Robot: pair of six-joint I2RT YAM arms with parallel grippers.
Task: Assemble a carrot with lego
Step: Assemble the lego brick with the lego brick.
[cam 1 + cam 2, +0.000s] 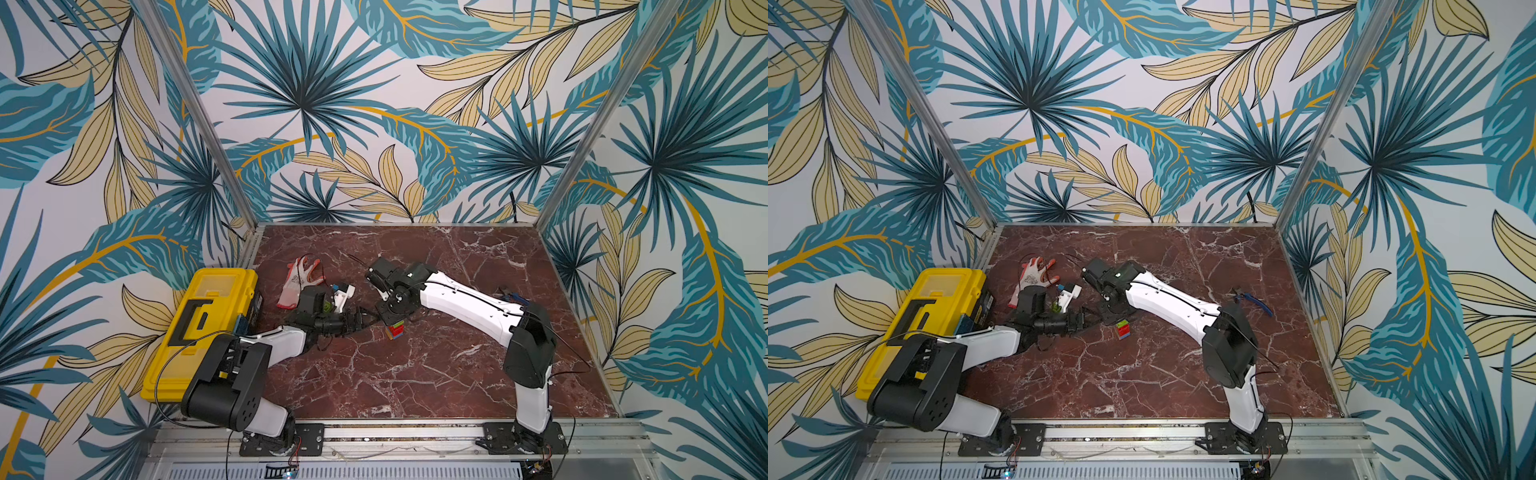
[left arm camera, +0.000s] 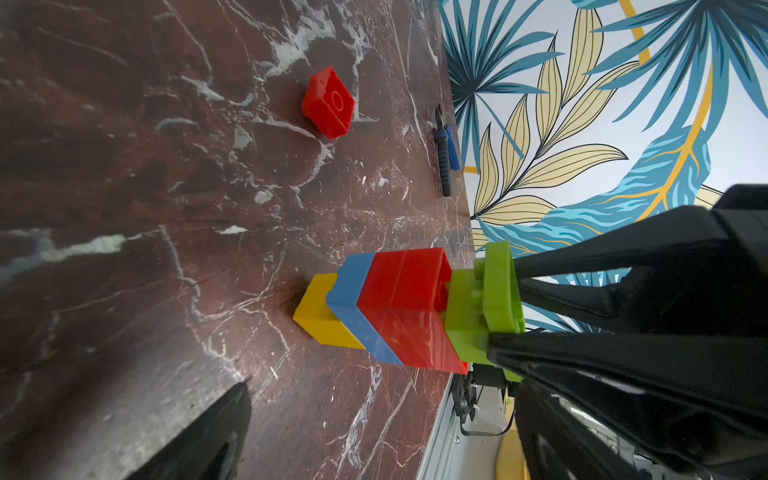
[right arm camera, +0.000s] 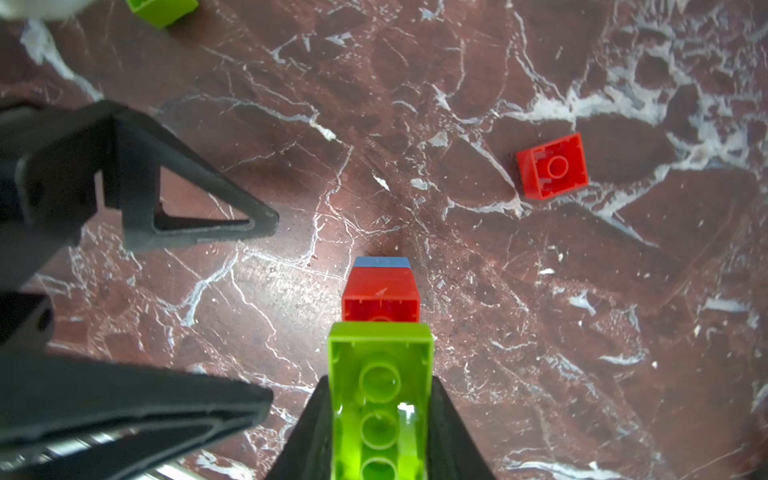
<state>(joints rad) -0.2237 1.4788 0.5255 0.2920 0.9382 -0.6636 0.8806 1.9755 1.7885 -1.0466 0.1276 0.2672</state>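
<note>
Right wrist view: your right fingers (image 3: 307,428) pinch the lime green plastic brick (image 3: 380,374) atop the red-blue brick carrot (image 3: 380,291).
Left fingers (image 3: 124,407): spread wide.

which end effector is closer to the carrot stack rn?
Right. The right end effector is shut on the green brick topping the carrot; the left end effector stands open beside it, not touching.

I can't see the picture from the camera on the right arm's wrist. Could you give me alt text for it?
The right gripper pinches a lime green brick directly over a red and blue brick stack on a marbled brown table. The left gripper stands open beside it, and a loose red brick lies apart.
</note>
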